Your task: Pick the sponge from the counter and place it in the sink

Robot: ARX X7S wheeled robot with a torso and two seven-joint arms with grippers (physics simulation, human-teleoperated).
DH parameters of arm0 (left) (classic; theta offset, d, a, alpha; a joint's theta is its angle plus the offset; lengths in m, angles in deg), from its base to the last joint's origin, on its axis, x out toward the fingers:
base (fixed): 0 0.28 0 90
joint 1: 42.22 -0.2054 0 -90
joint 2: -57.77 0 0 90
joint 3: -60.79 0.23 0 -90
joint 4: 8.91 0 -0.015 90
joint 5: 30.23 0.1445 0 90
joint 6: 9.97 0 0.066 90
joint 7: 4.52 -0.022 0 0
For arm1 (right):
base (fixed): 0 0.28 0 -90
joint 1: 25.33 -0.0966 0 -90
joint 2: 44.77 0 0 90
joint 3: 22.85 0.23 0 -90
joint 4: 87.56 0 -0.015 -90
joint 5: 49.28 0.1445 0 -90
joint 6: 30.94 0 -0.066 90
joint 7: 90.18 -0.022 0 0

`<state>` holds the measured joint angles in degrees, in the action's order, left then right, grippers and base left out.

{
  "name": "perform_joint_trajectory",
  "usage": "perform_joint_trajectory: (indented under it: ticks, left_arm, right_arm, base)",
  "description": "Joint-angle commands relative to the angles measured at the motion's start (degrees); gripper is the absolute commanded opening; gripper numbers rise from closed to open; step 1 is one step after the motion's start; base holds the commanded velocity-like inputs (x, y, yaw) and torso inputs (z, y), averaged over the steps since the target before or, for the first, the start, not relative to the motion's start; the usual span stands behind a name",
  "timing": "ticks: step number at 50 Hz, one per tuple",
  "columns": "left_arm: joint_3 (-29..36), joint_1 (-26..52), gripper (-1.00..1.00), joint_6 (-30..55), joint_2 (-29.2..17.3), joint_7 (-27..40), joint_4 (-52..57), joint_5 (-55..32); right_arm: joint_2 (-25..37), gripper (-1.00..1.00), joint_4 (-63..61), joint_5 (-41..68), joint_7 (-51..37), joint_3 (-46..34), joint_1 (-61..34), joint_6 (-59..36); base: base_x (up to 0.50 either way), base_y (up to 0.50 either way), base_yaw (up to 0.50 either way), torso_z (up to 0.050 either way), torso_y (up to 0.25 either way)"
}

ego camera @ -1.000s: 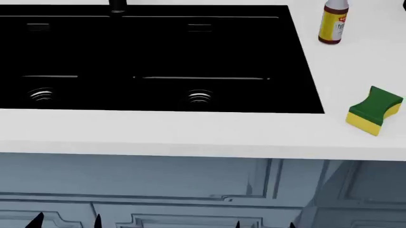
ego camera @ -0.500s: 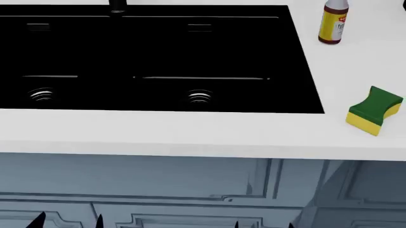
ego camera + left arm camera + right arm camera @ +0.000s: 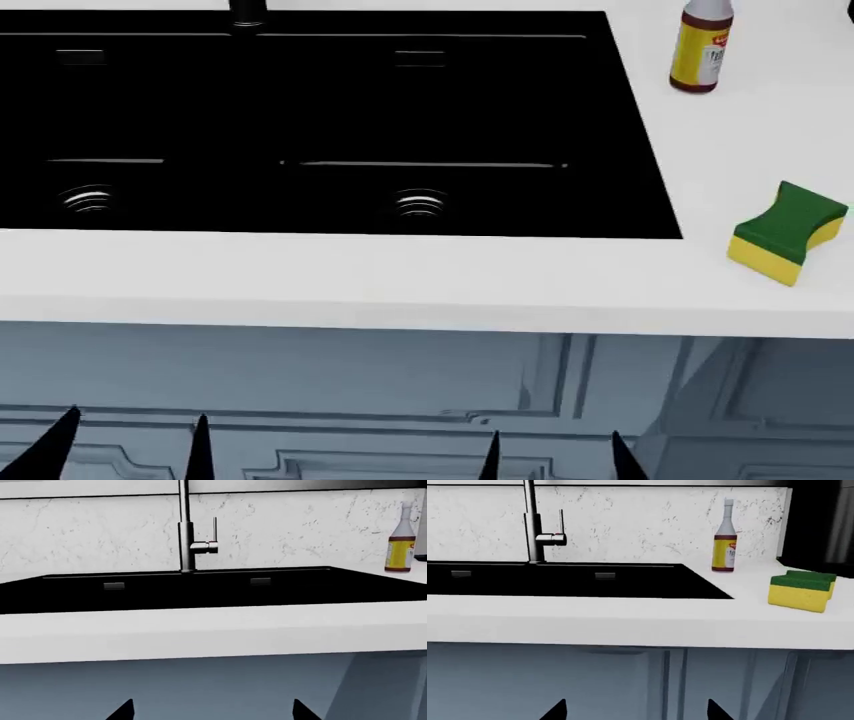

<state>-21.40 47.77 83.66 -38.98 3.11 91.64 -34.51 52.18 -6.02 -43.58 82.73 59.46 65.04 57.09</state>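
The sponge (image 3: 787, 232), yellow foam under a green scrub layer, lies on the white counter (image 3: 400, 280) to the right of the black sink (image 3: 334, 100). The right wrist view also shows the sponge (image 3: 800, 591) beyond the counter's front edge (image 3: 627, 625). My left gripper (image 3: 134, 448) and right gripper (image 3: 554, 455) are both open and empty. They hang low in front of the blue-grey cabinets, below the counter edge, and only their dark fingertips show. The left gripper (image 3: 212, 711) faces the sink (image 3: 200, 587). The right gripper (image 3: 635, 711) is well left of and below the sponge.
A yellow-labelled bottle (image 3: 701, 48) stands at the back right of the counter, behind the sponge. The faucet (image 3: 185, 530) rises behind the sink's middle. A marbled backsplash (image 3: 640, 520) runs along the back. Panelled cabinet doors (image 3: 400, 400) fill the space under the counter.
Both grippers' fingertips have risen a little higher into the head view. The sponge, bottle and sink have not moved.
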Motion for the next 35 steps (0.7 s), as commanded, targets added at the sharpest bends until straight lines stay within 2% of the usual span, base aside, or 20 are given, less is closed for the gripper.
perform_joint_trajectory:
  ticks: [1, 5, 9, 13, 20, 35]
  left_arm:
    - [0.1, 1.8, 1.0, 5.5, -1.3, 2.2, 6.1, 0.9]
    - [0.3, 4.2, 1.0, 9.2, -1.8, 3.2, 7.7, 2.2]
    - [0.0, 7.9, 1.0, 16.4, -1.7, 6.1, 9.4, 5.0]
    - [-2.1, 10.3, 1.0, 19.8, -2.3, 4.7, 12.2, 1.9]
    - [-6.3, 12.7, 1.0, 26.9, -2.9, 4.5, 16.9, -2.3]
    - [-22.3, 11.4, 1.0, 46.2, -10.6, 5.7, 32.8, -7.3]
  right_arm:
    - [2.1, 1.0, -7.6, -0.8, -1.0, -1.1, -1.1, -6.4]
    - [3.0, 1.0, -11.7, -0.1, -1.1, -0.8, -2.4, -11.1]
    - [4.2, 1.0, -16.0, 0.3, -1.0, -0.9, -5.1, -18.1]
    - [4.8, 1.0, -20.1, -0.1, -2.5, -0.4, -8.0, -25.5]
    - [5.2, 1.0, -25.0, 1.7, -3.0, 1.4, -9.9, -30.8]
    - [7.6, 1.0, -36.2, 6.0, -3.9, 5.4, -14.4, -46.8]
  base:
    - [0.0, 0.0, 0.0, 0.0, 0.0]
    - [0.0, 0.0, 0.0, 0.0, 0.0]
    - [0.0, 0.0, 0.0, 0.0, 0.0]
    - [0.0, 0.0, 0.0, 0.0, 0.0]
    - [0.0, 0.0, 0.0, 0.0, 0.0]
    - [0.0, 0.0, 0.0, 0.0, 0.0]
